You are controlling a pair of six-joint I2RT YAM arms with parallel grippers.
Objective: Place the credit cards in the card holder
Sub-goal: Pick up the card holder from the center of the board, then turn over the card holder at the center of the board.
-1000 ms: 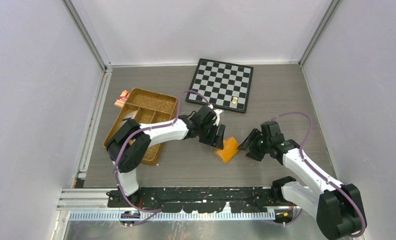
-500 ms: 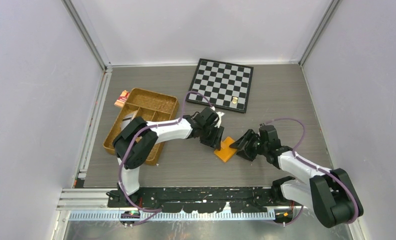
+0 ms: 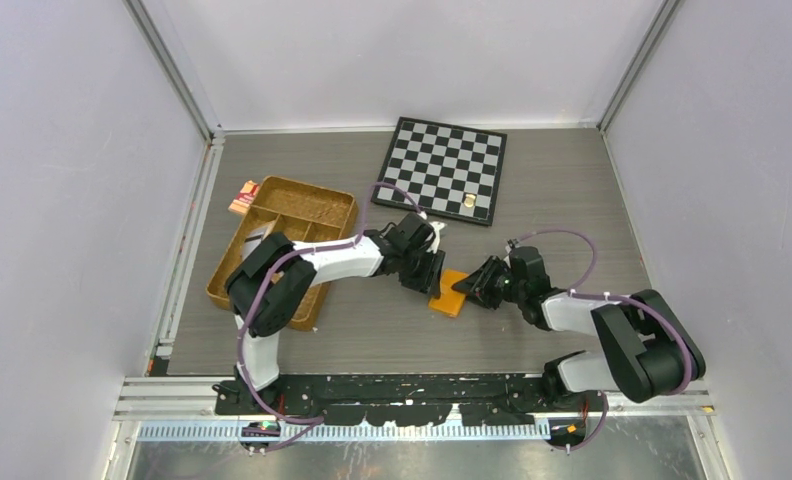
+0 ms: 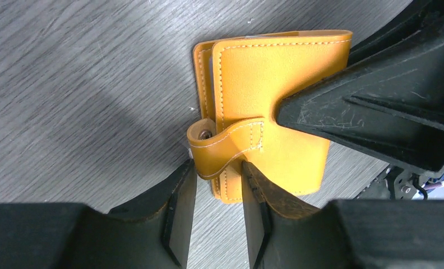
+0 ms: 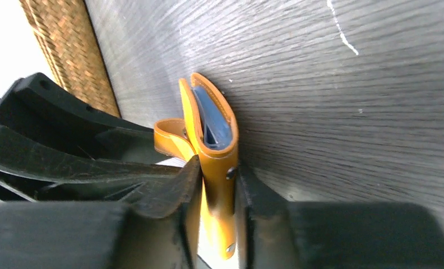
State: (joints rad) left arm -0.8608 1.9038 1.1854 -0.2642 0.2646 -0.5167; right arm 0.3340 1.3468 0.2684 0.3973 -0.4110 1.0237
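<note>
Closing the card holder (image 4: 264,95).
Left end effector (image 4: 217,188) is open around strap (image 4: 234,147); right end effector (image 5: 217,188) clamps its body; press snap (image 4: 206,134) squarely.

Orange card holder (image 3: 452,293) folded, snap strap unfastened, mid-table (image 3: 372,330); light blue credit card (image 5: 211,120) tucked inside, edge showing.

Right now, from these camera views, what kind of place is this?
Probably a robot test cell: two arms bolted to a rail, plain walls boxing in the table, and unrelated props like a chessboard and woven tray.
</note>
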